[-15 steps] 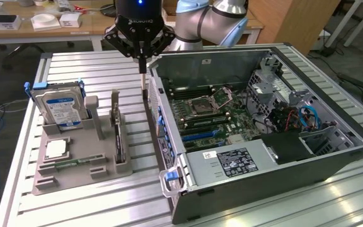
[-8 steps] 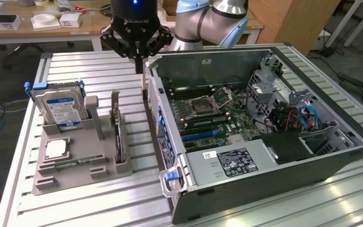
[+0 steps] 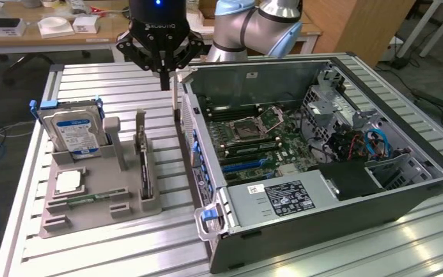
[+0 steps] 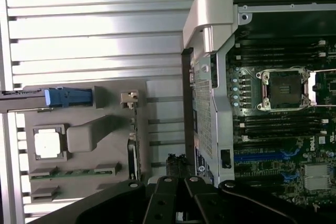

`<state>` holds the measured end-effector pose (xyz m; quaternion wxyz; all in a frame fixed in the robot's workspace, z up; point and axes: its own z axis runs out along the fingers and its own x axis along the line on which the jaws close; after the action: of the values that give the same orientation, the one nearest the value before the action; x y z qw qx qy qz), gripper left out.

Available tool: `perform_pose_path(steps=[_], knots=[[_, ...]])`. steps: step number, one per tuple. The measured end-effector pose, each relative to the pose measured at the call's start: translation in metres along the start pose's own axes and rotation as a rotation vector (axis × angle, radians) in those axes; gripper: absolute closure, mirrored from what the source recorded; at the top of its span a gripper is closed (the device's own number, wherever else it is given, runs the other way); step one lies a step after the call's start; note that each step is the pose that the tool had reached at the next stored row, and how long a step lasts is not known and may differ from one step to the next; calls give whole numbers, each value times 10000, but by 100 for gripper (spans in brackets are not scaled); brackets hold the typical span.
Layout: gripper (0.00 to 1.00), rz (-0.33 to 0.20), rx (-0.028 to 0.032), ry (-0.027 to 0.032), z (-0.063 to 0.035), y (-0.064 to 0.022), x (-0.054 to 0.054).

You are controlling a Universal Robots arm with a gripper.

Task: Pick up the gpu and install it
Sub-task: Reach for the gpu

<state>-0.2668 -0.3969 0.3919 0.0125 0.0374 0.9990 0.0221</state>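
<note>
**Approach phase of the pick.** My pincer (image 3: 164, 81) hangs clenched on nothing, jaws pressed together. It is above the slatted aluminium table (image 3: 106, 81), just off the hard-drive end of the grey moulded plastic parts holder (image 3: 83, 222), on the holder's case side.

The gpu (image 3: 143, 158), a thin flat black expansion card seen edge-on, stands upright in the holder's slot nearest the open black computer case (image 3: 345, 210). It is not yet lifted, and I touch neither it nor the holder.

By my judgement the grasp calls for parting the jaws, lining them up across the card's slim upper edge, and descending straight, since the card offers little width to pinch.

**Around the holder.**
- The silver hard drive with a blue-white label (image 3: 74, 134) stands upright at the holder's corner away from the case.
- A square silver processor (image 3: 66, 182) lies flat and a narrow green memory stick (image 3: 90, 199) stands on its long edge between slotted supports at the holder's opposite end.

**Obstacles, as I judge them.**
- The holder's grey upright post (image 3: 112, 130) stands just beside the card on one side.
- The case's rear wall lies close to the holder on the other. The card must clear it to reach the blue slots (image 3: 241, 164) on the green motherboard (image 3: 264, 141).
</note>
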Motion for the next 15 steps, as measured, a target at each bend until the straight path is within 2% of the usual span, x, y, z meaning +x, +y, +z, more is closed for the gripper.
perform_pose_path(steps=[15], knots=[[90, 1, 0, 0, -4, -14, 183]])
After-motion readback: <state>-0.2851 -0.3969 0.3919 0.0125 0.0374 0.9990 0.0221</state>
